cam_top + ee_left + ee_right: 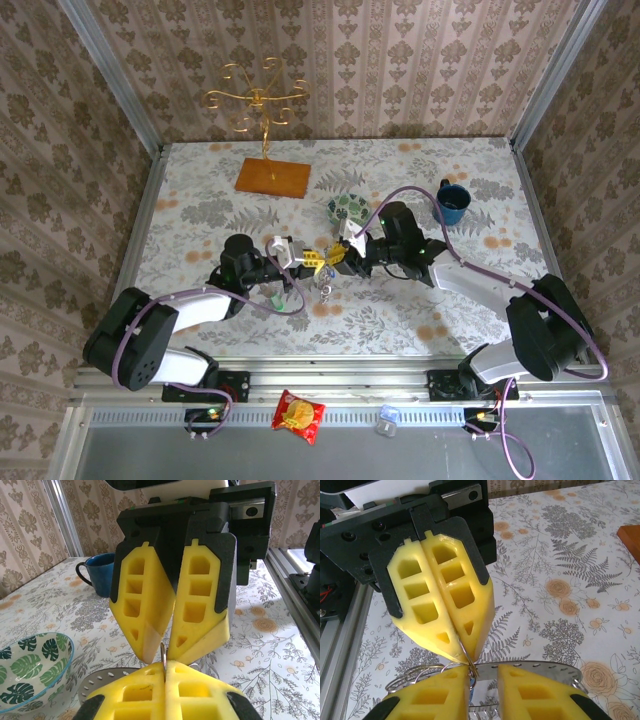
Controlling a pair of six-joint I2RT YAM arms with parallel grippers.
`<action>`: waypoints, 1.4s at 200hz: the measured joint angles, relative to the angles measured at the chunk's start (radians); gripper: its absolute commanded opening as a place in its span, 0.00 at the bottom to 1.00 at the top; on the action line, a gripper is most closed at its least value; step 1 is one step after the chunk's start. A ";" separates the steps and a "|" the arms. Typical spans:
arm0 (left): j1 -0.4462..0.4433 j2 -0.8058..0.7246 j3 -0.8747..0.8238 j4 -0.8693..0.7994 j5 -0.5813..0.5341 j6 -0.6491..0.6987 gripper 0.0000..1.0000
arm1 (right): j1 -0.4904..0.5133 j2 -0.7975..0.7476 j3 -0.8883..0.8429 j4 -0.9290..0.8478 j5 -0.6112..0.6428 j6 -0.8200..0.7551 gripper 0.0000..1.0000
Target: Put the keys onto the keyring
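Left gripper [164, 666]: yellow fingers [131, 692] pressed together on the thin wire keyring [163, 652], held above mid-table. Right gripper [482, 670]: fingers narrowly apart, tips facing, astride the same ring. Adjacent: leaf-patterned bowl [350, 208], blue mug [452, 203]. Red snack packet [298, 415]: print unreadable.
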 measured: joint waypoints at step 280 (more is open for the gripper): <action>-0.008 -0.087 0.084 -0.454 -0.044 0.219 0.00 | 0.054 0.063 0.229 -0.416 0.104 -0.271 0.39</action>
